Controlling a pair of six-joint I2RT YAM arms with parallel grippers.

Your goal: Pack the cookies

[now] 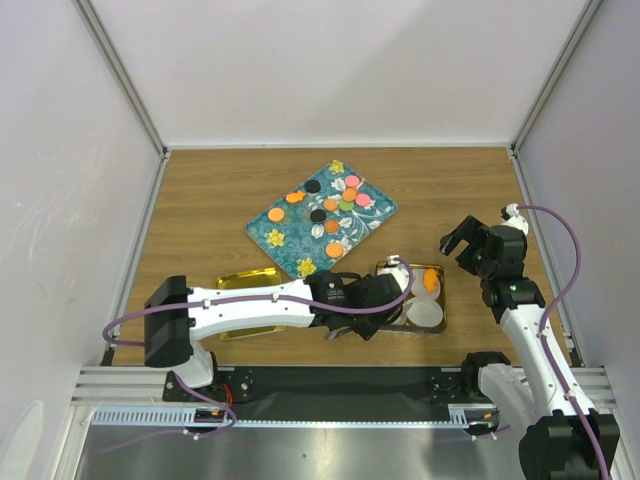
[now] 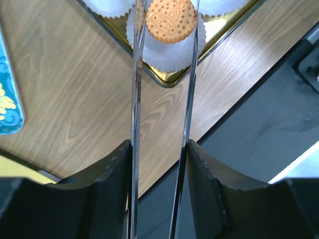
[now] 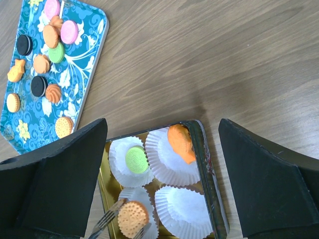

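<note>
Left end effector (image 2: pixel 159 145) is part-closed on the tongs (image 2: pixel 135 99), pressing their blades in so they flank an orange cookie (image 2: pixel 171 20). It lies in a paper cup (image 2: pixel 164 57) of the gold tin (image 2: pixel 172 81); whether the blades pinch it I cannot tell. Right end effector (image 3: pixel 162 130) hangs wide open and empty above the tin, likely keeping clear. More cookies (image 3: pixel 56 52) wait on the teal tray (image 3: pixel 87 69) across the worktop (image 3: pixel 199 59).

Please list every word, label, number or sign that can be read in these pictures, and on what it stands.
None can be read.
The round biscuit carries an embossed pattern, but no letters can be made out.
The teal floral tray shows only flowers.
</note>
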